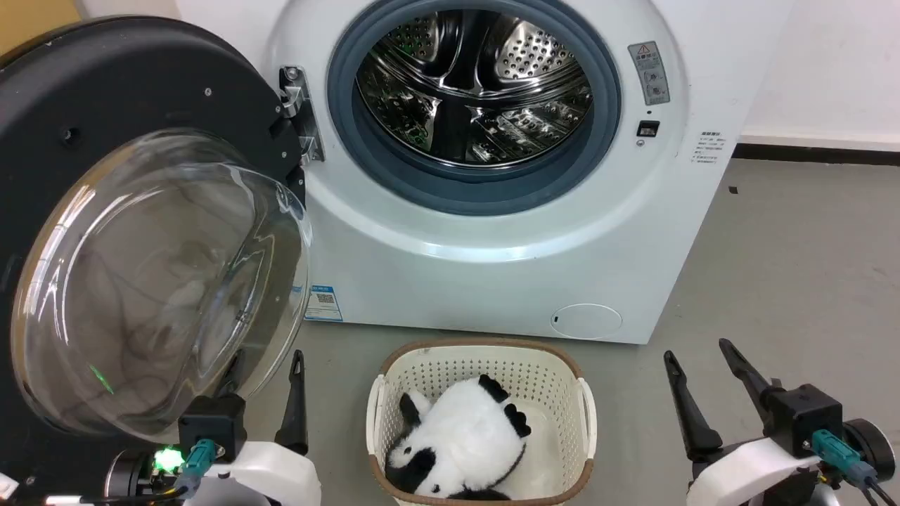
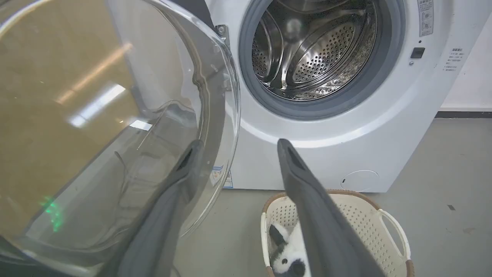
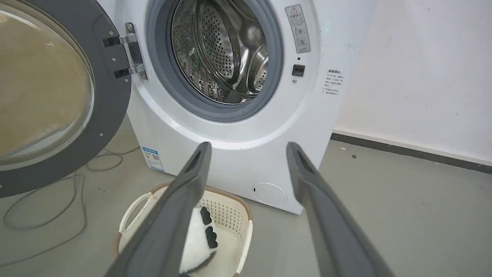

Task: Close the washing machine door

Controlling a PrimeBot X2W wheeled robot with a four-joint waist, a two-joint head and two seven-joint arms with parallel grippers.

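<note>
Both my left gripper and right gripper gape wide near me, and the door hangs swung out left of the washing machine, so I think I should push its black rim slowly till it clicks.

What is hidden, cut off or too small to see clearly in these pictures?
Head view: the left edge cuts off the washing machine door.
Left wrist view: one finger of the left gripper overlaps the door glass; contact unclear.
Head view: warning label text too small.
Left wrist view: a finger covers part of the panda toy.
</note>
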